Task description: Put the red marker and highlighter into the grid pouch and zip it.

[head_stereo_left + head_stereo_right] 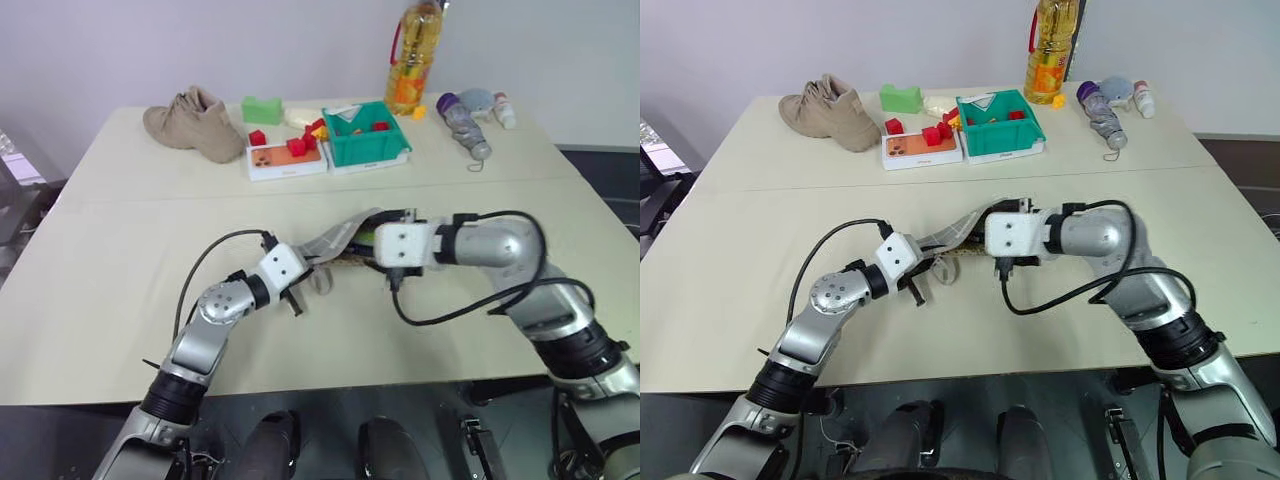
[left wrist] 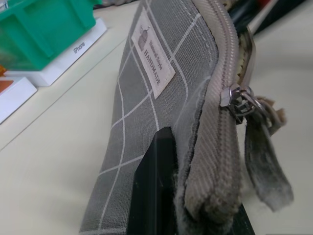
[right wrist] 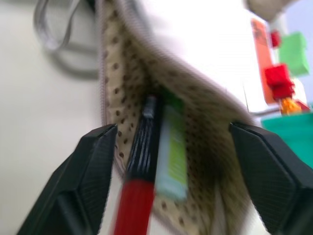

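Note:
The grid pouch (image 1: 335, 238) is held up over the table's near half, tilted up with its zipper open. My left gripper (image 1: 298, 287) is shut on the pouch's closed end; in the left wrist view a black finger (image 2: 151, 186) presses the grey fabric beside the zipper pull (image 2: 239, 100). My right gripper (image 3: 173, 128) hangs open just in front of the pouch's mouth. Inside the dotted lining lie the red marker (image 3: 142, 166), its red end sticking out of the mouth, and the highlighter (image 3: 173, 156) right beside it. Neither touches the right gripper's fingers.
At the table's far side stand a tan shoe (image 1: 195, 122), a green foam block (image 1: 262, 108), a white box with red blocks (image 1: 285, 158), a green bin (image 1: 365, 135), an oil bottle (image 1: 413, 55) and a lying plastic bottle (image 1: 465, 120).

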